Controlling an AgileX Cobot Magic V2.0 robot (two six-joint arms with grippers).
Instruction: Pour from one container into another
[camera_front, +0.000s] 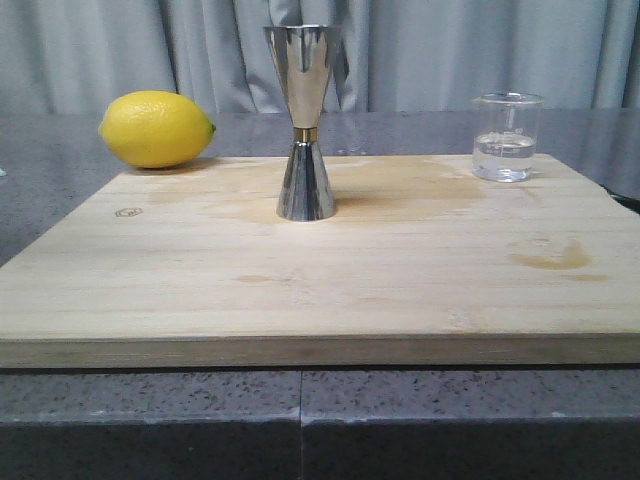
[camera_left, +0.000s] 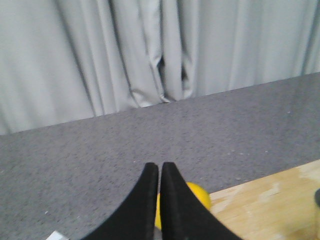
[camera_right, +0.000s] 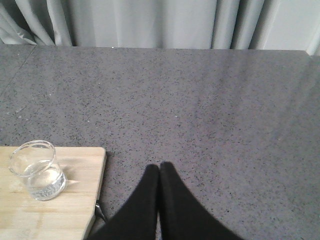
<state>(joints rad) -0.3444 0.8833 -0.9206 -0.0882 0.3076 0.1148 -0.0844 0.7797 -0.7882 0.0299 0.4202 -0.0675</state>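
Observation:
The clear glass beaker (camera_front: 507, 136) stands upright at the back right of the wooden board (camera_front: 320, 290), with a little clear liquid in it. It also shows in the right wrist view as the beaker (camera_right: 37, 170) on the board's corner. The steel jigger (camera_front: 304, 121) with a gold band at its waist stands upright at the board's back middle. My left gripper (camera_left: 160, 165) is shut and empty over the grey counter, above the lemon (camera_left: 196, 194). My right gripper (camera_right: 159, 165) is shut and empty over the counter, off the board's edge, apart from the beaker.
A yellow lemon (camera_front: 156, 128) lies on the board's back left corner. Grey curtains (camera_front: 450, 50) hang behind the counter. The board has brownish stains near its right side.

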